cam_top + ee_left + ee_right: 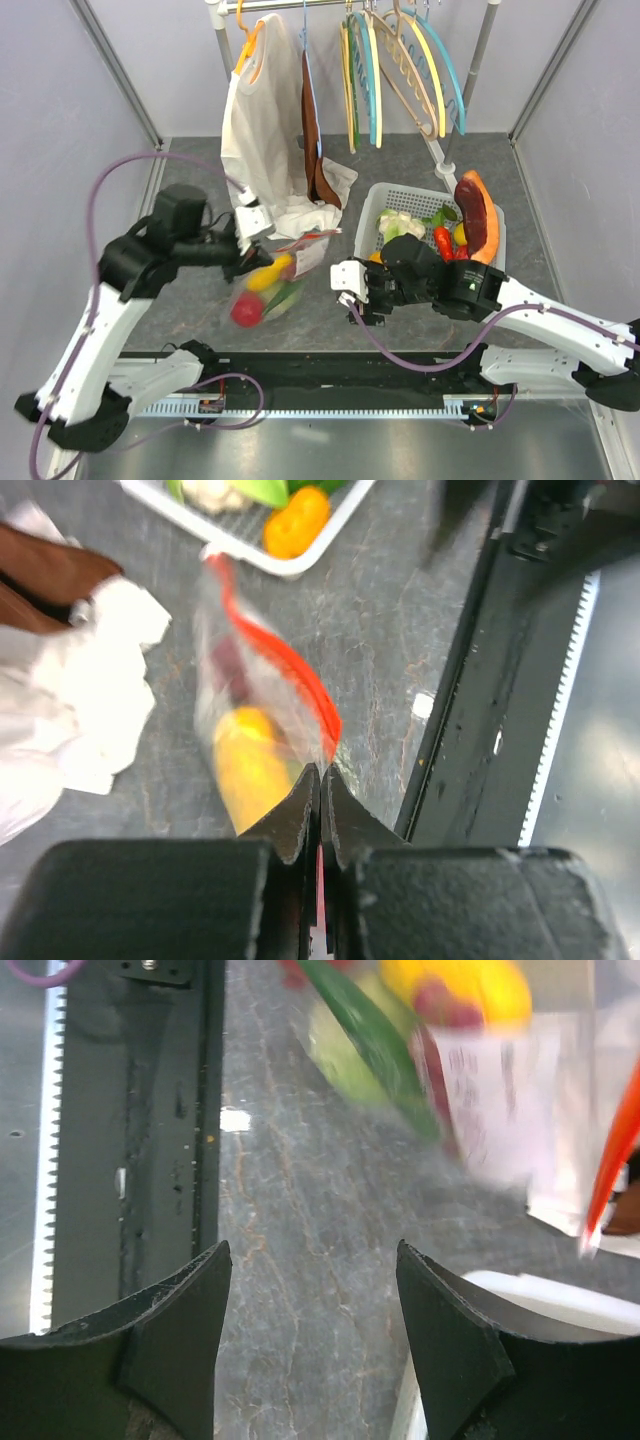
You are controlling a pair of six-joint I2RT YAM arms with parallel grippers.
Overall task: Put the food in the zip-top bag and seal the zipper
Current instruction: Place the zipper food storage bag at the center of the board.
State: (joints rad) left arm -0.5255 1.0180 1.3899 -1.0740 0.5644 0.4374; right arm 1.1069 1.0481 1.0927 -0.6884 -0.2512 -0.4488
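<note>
My left gripper (252, 262) is shut on the orange-red zipper (285, 660) of the clear zip-top bag (268, 288) and holds it lifted over the table; the bag looks blurred. Inside it are a red round piece (246, 311), a yellow piece (271, 274) and a green piece (284, 297). In the left wrist view the jaws (321, 772) pinch the strip, with the yellow food (245, 765) hanging below. My right gripper (352, 293) is open and empty just right of the bag. In the right wrist view (315, 1260) the bag (480, 1080) and the green food (365, 1040) lie ahead.
A white slotted basket (372, 205) at the right holds more toy food, including an orange-and-maroon piece (476, 215). A white garment (262, 130) and coloured hangers (400, 70) hang on a rack at the back. A black rail (330, 370) runs along the near edge.
</note>
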